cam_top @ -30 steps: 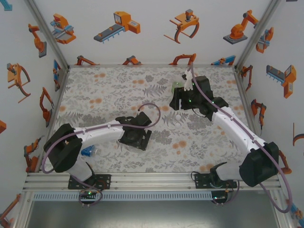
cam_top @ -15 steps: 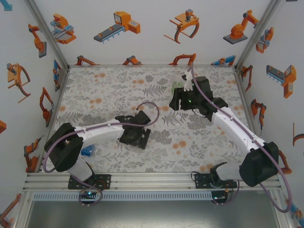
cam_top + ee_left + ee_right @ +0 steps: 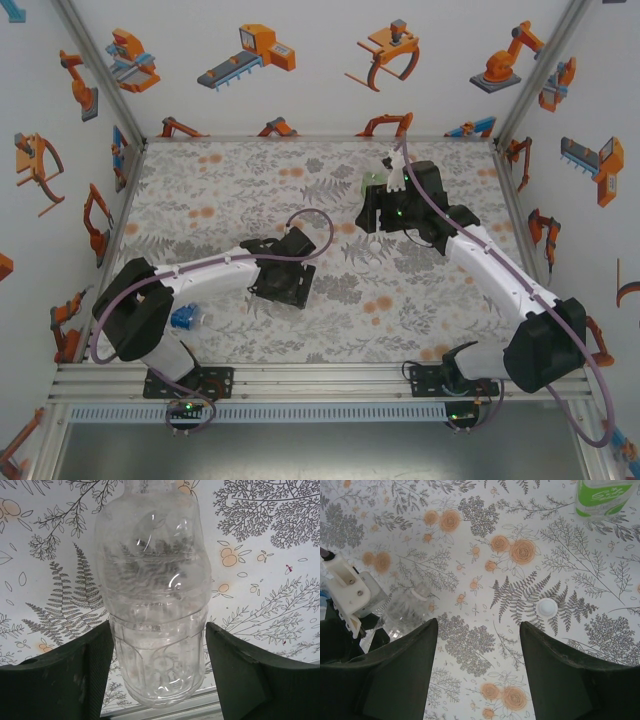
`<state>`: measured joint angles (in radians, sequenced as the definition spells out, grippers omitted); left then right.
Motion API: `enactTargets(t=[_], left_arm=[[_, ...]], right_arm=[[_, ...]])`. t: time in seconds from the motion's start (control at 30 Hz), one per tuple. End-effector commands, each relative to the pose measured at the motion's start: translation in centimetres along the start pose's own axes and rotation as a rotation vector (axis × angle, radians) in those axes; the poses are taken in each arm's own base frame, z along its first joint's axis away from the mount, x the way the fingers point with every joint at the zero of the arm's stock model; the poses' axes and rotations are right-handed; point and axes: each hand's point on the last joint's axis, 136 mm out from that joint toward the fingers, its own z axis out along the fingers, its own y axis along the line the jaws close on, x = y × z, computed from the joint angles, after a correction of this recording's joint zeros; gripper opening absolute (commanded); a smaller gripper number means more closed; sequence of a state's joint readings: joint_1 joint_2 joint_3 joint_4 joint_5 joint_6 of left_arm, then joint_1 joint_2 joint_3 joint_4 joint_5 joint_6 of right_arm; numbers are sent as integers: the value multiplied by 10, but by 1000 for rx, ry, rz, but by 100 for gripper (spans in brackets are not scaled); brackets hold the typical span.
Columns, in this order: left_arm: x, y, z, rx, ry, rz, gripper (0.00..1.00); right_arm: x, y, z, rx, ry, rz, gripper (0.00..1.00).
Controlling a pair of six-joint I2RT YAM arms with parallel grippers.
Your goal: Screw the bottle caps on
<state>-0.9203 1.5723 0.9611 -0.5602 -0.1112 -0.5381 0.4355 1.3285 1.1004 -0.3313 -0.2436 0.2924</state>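
A clear plain bottle (image 3: pixel 152 605) lies on the table with its base toward the camera and its neck pointing away. My left gripper (image 3: pixel 157 625) straddles its lower half. The left finger (image 3: pixel 95 670) is right beside the bottle, and a sliver of table shows beside the right finger (image 3: pixel 235 670). In the top view, the left gripper (image 3: pixel 282 280) is left of centre. My right gripper (image 3: pixel 385 215) hovers open and empty (image 3: pixel 479 622) above the table. A white bottle cap (image 3: pixel 546 608) lies flat just ahead of its right finger. The clear bottle (image 3: pixel 405 611) shows to its left.
A green bottle (image 3: pixel 373 183) stands upright at the back, just beyond the right gripper, and its base (image 3: pixel 600 497) shows in the right wrist view. A bottle with a blue label (image 3: pixel 185 320) lies near the left arm's base. Walls enclose the flowered table (image 3: pixel 230 190).
My left gripper has shifted slightly away from the near edge and its jaws have narrowed around the clear bottle. The right arm has not moved.
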Motion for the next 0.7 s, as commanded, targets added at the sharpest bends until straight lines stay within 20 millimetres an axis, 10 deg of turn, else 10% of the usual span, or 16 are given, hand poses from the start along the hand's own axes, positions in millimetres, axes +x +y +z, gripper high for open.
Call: enactTargets(t=[0.0,0.4,0.67], left_arm=[[-2,3,1,-17,8,3,68],[19,17,25,-71,81,14,60],[9,21,8,-89,44,67,43]], right_arm=[[4,3,4,-14,9,10,61],[6,4,3,-16,13,15,61],[4,5,0,-11,8,10,60]])
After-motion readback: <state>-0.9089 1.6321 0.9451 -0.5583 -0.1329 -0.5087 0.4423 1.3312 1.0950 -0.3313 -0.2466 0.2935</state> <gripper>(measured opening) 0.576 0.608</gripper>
